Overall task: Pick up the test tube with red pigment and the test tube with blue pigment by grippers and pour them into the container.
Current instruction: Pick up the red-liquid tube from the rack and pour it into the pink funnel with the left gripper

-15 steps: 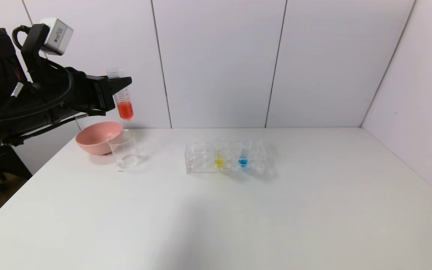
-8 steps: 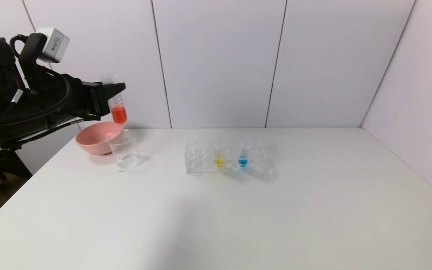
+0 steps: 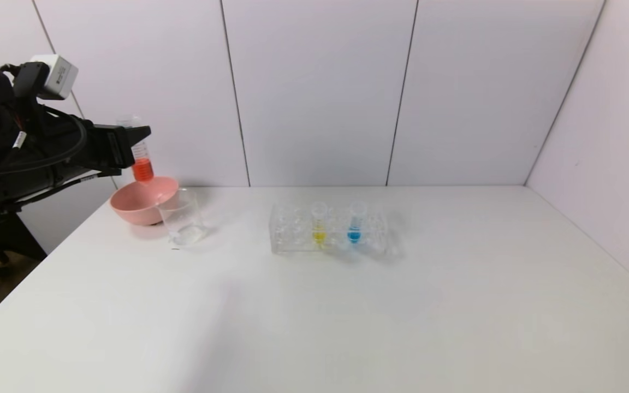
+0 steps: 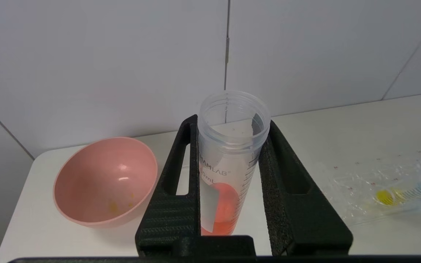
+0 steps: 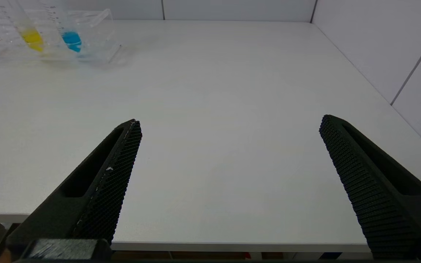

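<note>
The test tube with red pigment (image 3: 141,161) hangs nearly upright in my left gripper (image 3: 138,137), whose jaws are shut on its upper part. In the head view it is over the pink bowl (image 3: 138,204), left of the container (image 3: 182,219), a clear empty beaker. The left wrist view shows the red tube (image 4: 228,164) pinched in the left gripper (image 4: 231,123), its mouth open. The test tube with blue pigment (image 3: 354,225) stands in the clear rack (image 3: 292,232). My right gripper (image 5: 230,123) is open and empty over the table's near edge; the blue tube (image 5: 71,36) is far from it.
A yellow-liquid tube (image 3: 319,226) stands in the rack beside the blue one. The pink bowl (image 4: 104,180) touches the beaker at the table's back left corner. White wall panels close the back and right side. The rack (image 5: 97,33) lies far from my right gripper.
My left gripper has carried the red tube leftward and a little lower, from above the beaker to above the pink bowl. Nothing else has moved.
</note>
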You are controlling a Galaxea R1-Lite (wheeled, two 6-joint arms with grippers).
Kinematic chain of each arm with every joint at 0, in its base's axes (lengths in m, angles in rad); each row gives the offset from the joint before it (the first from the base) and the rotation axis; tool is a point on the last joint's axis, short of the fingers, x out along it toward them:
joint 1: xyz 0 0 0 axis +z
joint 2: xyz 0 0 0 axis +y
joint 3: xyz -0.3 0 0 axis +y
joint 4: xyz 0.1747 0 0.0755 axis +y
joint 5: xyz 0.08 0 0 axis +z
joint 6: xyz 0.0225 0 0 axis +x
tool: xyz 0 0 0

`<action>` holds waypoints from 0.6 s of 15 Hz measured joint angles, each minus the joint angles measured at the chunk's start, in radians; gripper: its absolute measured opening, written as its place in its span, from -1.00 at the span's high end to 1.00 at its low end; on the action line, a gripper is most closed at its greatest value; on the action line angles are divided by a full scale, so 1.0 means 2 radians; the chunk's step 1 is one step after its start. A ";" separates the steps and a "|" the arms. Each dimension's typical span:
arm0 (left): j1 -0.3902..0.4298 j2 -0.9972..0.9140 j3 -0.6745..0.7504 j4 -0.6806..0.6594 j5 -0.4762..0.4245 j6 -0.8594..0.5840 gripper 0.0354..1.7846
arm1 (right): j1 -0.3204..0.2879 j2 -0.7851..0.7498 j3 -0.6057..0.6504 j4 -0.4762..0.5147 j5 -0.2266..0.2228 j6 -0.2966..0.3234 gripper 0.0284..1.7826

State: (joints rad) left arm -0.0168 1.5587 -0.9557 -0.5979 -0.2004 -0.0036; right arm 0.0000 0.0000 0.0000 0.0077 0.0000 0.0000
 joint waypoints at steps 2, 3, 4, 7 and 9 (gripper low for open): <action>0.008 0.007 -0.002 -0.002 0.001 -0.001 0.47 | 0.000 0.000 0.000 0.000 0.000 0.000 -0.99; 0.012 0.010 -0.002 -0.004 0.002 -0.001 0.47 | 0.000 0.000 0.000 0.000 0.000 0.000 -0.99; 0.018 0.014 -0.002 -0.005 0.002 -0.001 0.47 | 0.000 0.000 0.000 0.000 0.000 0.000 -0.99; 0.041 0.021 -0.003 -0.005 0.000 0.002 0.47 | 0.000 0.000 0.000 0.000 0.000 0.000 -0.99; 0.054 0.026 -0.003 -0.012 -0.003 0.004 0.47 | 0.000 0.000 0.000 0.000 0.000 0.000 -0.99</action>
State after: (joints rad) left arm 0.0904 1.6102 -0.9617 -0.6211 -0.2062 0.0038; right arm 0.0000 0.0000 0.0000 0.0077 0.0000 0.0000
